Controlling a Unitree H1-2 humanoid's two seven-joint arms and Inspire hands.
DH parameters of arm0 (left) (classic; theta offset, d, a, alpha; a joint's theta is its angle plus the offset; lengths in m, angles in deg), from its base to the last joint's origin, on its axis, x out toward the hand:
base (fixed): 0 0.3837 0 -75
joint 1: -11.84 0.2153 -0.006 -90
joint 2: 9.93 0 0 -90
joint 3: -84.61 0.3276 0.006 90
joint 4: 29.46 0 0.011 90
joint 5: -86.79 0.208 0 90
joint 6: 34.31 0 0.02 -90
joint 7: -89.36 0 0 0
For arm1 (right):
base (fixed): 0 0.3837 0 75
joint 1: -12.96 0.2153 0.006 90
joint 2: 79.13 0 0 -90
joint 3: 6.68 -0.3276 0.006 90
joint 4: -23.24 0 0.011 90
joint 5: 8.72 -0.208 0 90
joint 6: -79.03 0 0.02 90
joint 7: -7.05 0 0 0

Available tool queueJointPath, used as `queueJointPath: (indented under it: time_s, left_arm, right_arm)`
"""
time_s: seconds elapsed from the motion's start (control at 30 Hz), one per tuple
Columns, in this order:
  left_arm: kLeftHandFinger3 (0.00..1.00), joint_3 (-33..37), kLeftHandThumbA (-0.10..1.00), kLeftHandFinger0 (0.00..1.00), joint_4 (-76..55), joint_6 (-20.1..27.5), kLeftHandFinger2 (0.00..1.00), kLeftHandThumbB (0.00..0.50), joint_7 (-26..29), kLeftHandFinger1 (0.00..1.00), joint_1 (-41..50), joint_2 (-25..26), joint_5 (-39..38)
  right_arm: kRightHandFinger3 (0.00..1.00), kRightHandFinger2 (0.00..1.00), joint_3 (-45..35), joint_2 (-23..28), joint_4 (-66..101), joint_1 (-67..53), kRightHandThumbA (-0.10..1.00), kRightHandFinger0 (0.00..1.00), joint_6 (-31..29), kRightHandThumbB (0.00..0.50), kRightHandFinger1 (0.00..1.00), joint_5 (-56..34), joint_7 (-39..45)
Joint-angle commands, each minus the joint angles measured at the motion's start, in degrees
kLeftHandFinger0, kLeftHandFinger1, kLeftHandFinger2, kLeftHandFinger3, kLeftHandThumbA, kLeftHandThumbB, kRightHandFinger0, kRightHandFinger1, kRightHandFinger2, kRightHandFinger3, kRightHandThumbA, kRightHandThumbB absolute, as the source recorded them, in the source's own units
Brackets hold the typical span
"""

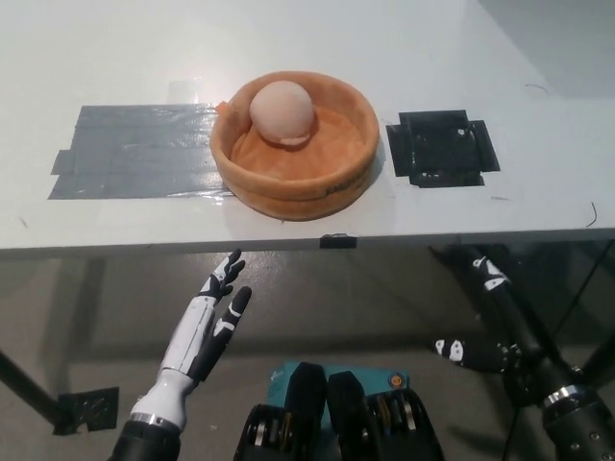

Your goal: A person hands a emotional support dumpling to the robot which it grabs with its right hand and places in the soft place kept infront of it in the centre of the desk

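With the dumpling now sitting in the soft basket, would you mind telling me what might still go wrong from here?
1. The dumpling sits off-centre against the back wall of the basket; a knock to the desk might tip it out.
2. Both hands, right hand and left hand, hang below the desk edge, so raising either carelessly could strike its underside.

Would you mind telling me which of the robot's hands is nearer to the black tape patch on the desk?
The right hand: it hangs open below the desk edge, just under the black tape patch. The left hand rests open, far off to the patch's left.
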Motion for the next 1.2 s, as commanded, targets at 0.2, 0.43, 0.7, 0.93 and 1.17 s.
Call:
queueJointPath:
  time_s: [0.2, 0.43, 0.7, 0.93, 1.17]
  left_arm:
    - [1.0, -0.23, 1.0, 1.0, -1.58, 0.49, 1.0, 0.0, 0.32, 1.0, -1.06, 0.0, -0.28]
    - [1.0, -0.17, 1.0, 1.0, -1.54, 1.09, 1.0, 0.0, 1.01, 1.0, 0.39, -0.1, 0.3]
    - [1.0, -0.31, 1.0, 1.0, -1.17, 1.73, 1.0, 0.0, 1.56, 1.0, 1.84, -0.48, 0.22]
    - [1.0, -0.4, 1.0, 1.0, -1.29, 1.27, 1.0, 0.001, 1.36, 1.0, 1.97, -0.57, 0.2]
    - [1.0, -0.53, 1.0, 1.0, -1.4, 1.32, 1.0, 0.0, 1.43, 1.0, 2.03, -0.58, 0.24]
  right_arm:
    - [1.0, 1.0, 1.58, 0.07, -1.34, 1.14, 1.0, 1.0, -3.92, 0.316, 1.0, 0.23, -0.46]
    - [1.0, 1.0, 2.32, 0.04, -0.61, 0.22, 1.0, 1.0, -2.95, 0.322, 1.0, 0.05, 0.35]
    - [1.0, 1.0, 2.73, 0.25, -0.3, -0.44, 1.0, 1.0, -2.8, 0.311, 1.0, -0.28, 0.57]
    - [1.0, 1.0, 2.6, 0.26, -0.13, -0.36, 1.0, 1.0, -2.4, 0.322, 1.0, -0.52, 0.69]
    - [1.0, 1.0, 2.76, 0.22, -0.86, 0.15, 1.0, 1.0, -4.05, 0.303, 1.0, -0.56, 0.27]
